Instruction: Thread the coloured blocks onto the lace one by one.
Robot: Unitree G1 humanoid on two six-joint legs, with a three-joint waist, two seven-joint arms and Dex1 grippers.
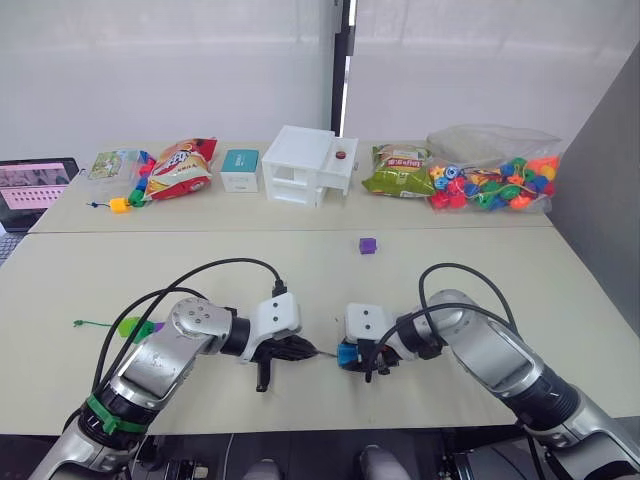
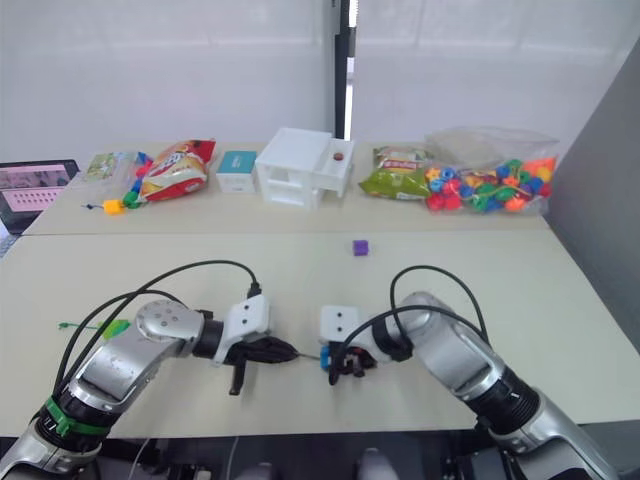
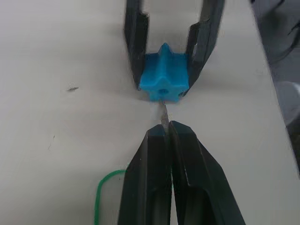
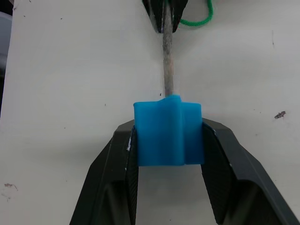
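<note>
The lace's stiff tip point(image 3: 163, 116) meets the hole of the blue star block point(image 3: 164, 74), low over the near table point(image 1: 450, 260). The left gripper point(image 3: 166, 133) pinches the tip shut; the right gripper point(image 4: 168, 140) clamps the block. Some blocks point(image 1: 135, 327) by the left arm look threaded already. A purple block point(image 1: 367, 245) waits mid-table, so much remains.

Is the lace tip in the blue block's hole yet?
Just entering: the lace tip meets the block at its hole; depth cannot be told.
</note>
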